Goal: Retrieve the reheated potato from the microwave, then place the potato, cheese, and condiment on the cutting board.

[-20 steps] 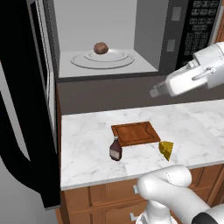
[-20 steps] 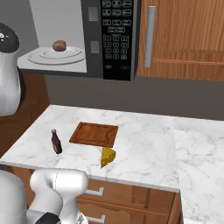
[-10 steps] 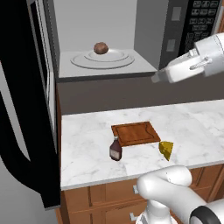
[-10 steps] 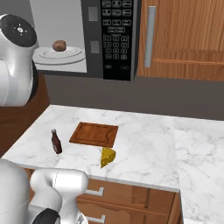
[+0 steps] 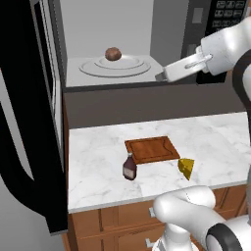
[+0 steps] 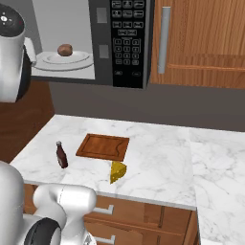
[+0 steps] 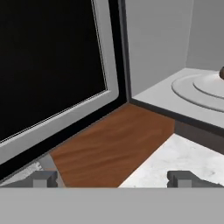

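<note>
The microwave [image 5: 195, 30] stands open, its dark glass door [image 5: 22, 112] swung out to the left. The brown potato [image 5: 113, 53] lies on a plate on the round glass turntable [image 5: 93, 68] inside; the right base view shows the potato [image 6: 65, 49] too. My gripper [image 5: 163, 75] hovers open and empty at the lower right corner of the cavity mouth, right of the potato and apart from it. In the hand view the fingertips [image 7: 43, 178] stand wide apart, facing the door [image 7: 52, 65] and the turntable [image 7: 199, 89]. On the counter below lie the cutting board [image 5: 152, 148], the condiment [image 5: 129, 167] and the cheese [image 5: 186, 167].
The open door blocks the space left of the counter. The keypad panel [image 6: 127, 43] sits right of the cavity, with a wooden wall cabinet [image 6: 201, 43] beyond it. The marble counter [image 6: 158, 158] stretches to the right of the board.
The arm has swung left and slightly up, from in front of the keypad panel to the cavity's lower right corner. The jaws stayed open. Potato, board, bottle and cheese have not moved.
</note>
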